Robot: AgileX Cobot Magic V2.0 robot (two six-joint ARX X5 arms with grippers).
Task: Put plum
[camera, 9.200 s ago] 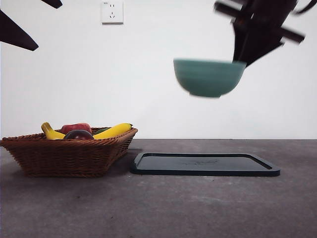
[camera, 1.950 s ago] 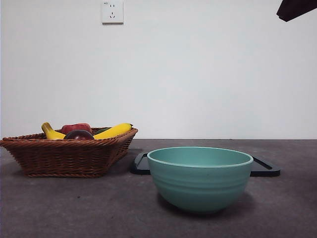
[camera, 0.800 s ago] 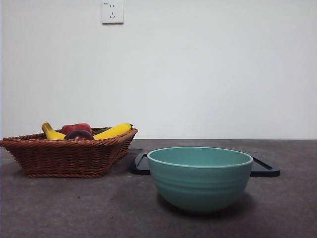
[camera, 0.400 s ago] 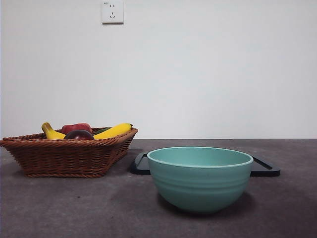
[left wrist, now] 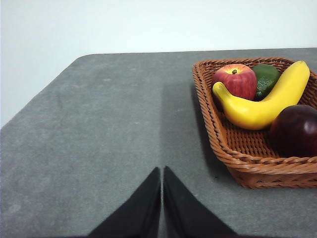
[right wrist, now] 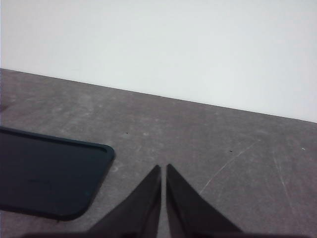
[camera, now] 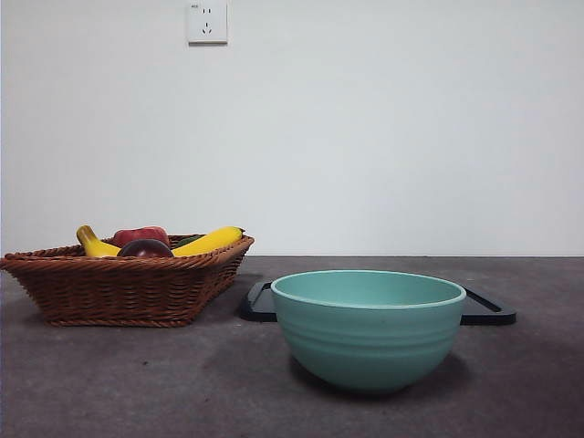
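Sitting in the basket [left wrist: 233, 148] beside the banana [left wrist: 262, 101]: the plum [left wrist: 295, 130]. Pressed together over bare counter [left wrist: 99, 129]: left gripper [left wrist: 162, 173]. Pressed together near the black tray [right wrist: 44, 176]: right gripper [right wrist: 163, 171].

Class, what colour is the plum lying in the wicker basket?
The plum is dark maroon-purple and glossy; it shows best in the left wrist view.

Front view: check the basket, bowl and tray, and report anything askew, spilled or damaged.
Nothing stands out. The teal bowl sits upright on the table in front of the black tray, which lies flat. The wicker basket is level, with the plum, banana and red apple inside. No spill or damage shows.
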